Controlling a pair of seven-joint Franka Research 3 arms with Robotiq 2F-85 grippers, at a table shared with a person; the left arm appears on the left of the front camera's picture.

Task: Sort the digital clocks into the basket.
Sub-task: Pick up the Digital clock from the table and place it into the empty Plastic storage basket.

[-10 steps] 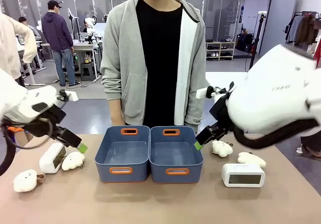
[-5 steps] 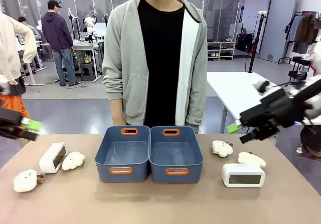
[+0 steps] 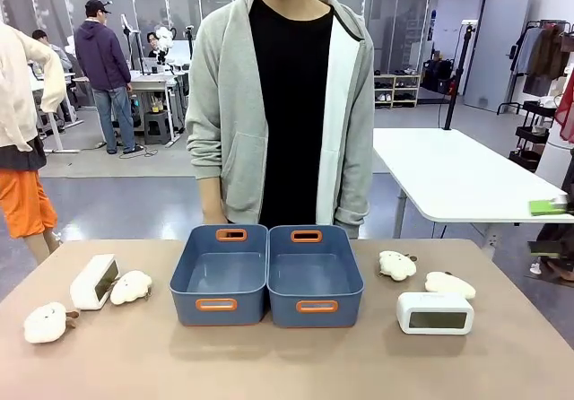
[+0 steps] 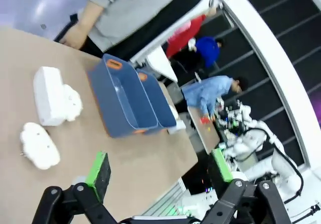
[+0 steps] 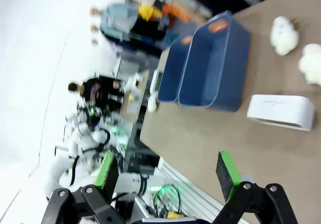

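Observation:
Two white digital clocks lie on the tan table. One (image 3: 93, 281) stands at the left against a plush toy, and it appears again in the left wrist view (image 4: 47, 96). The other clock (image 3: 435, 312) lies at the right front and is seen from above in the right wrist view (image 5: 278, 112). Two identical slate-blue baskets stand side by side in the middle, a left one (image 3: 184, 308) and a right one (image 3: 345, 308), both with nothing inside. My left gripper (image 4: 159, 166) is open, high off the table's left end. My right gripper (image 5: 166, 173) is open, off the right end.
Cream plush toys lie beside the clocks: two at the left (image 3: 131, 286) (image 3: 47, 322) and two at the right (image 3: 395, 265) (image 3: 448, 284). A person in a grey hoodie (image 3: 224, 104) stands at the far edge behind the baskets. A white table (image 3: 448, 176) stands at the back right.
Both arms have pulled back from over the table, the left out past the left side and the right out to the right edge. Both stayed open. Nothing on the table moved.

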